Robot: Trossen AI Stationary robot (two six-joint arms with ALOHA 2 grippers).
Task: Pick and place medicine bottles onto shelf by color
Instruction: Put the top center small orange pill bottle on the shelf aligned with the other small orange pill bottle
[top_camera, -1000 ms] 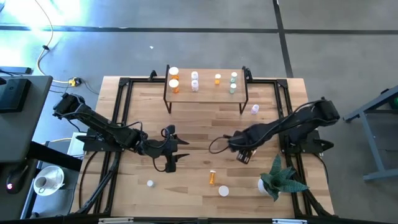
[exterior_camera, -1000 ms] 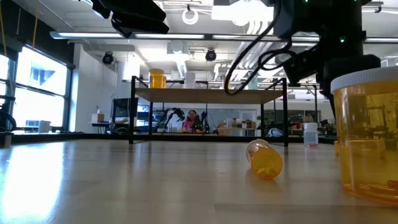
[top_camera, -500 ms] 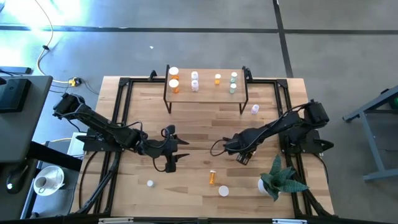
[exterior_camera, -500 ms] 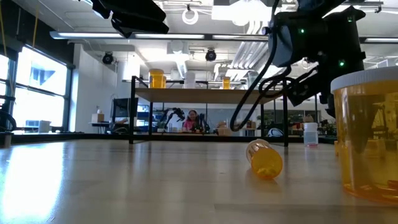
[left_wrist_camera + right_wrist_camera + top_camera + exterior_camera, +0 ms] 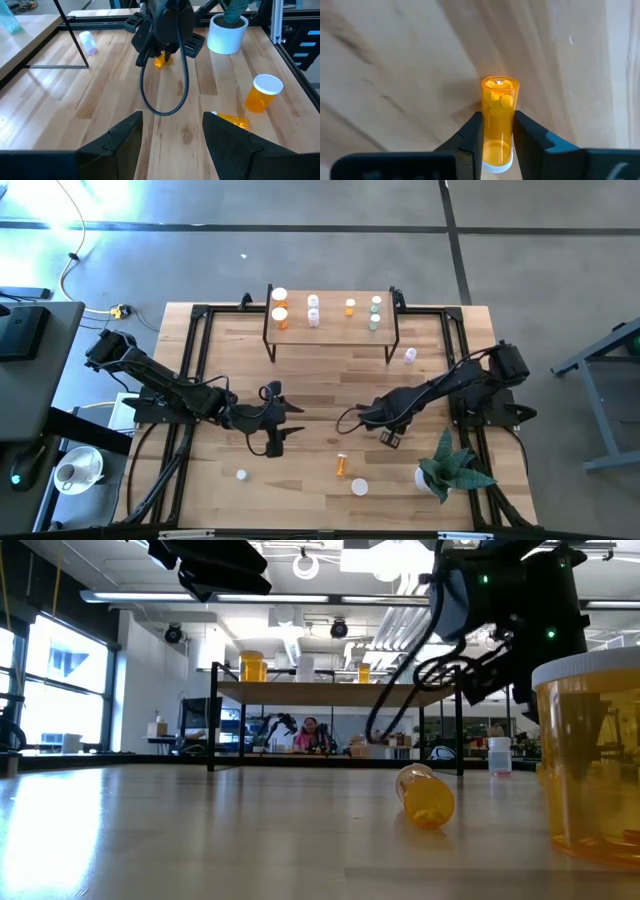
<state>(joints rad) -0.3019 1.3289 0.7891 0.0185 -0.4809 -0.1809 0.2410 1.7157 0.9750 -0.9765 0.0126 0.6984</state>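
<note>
The right gripper (image 5: 496,136) is closed on an orange vial (image 5: 498,122), its two fingers (image 5: 470,135) pressing the sides of the body near the white cap; in the high view this gripper (image 5: 391,438) is right of centre, in the lower half of the frame. I think the main risk is that the vial slips or turns between the fingers when the arm lifts, because the body is smooth and round and the grip is close to one end; then it could fall and roll on the table (image 5: 320,380). A second risk, in my judgement, is a knock against the vials already standing on the shelf (image 5: 332,328) at the upper centre of the frame, since they are close together and light. The left gripper (image 5: 172,131) waits at the left of centre with its fingers partly apart and nothing between them. About contents: the held vial has small yellow pills visible through its wall; the lying orange vial (image 5: 342,465) at the lower centre is closed and its contents I cannot tell; an upright orange vial (image 5: 262,93) with a white cap stands near it and looks mostly empty; one clear vial (image 5: 410,356) is just right of the shelf. On the shelf two orange vials (image 5: 280,308) stand at the left, two clear ones (image 5: 313,310) next, then a small orange one and two pale green ones (image 5: 375,313) at the right. The plant (image 5: 452,465) in its white pot is at the lower right.
</note>
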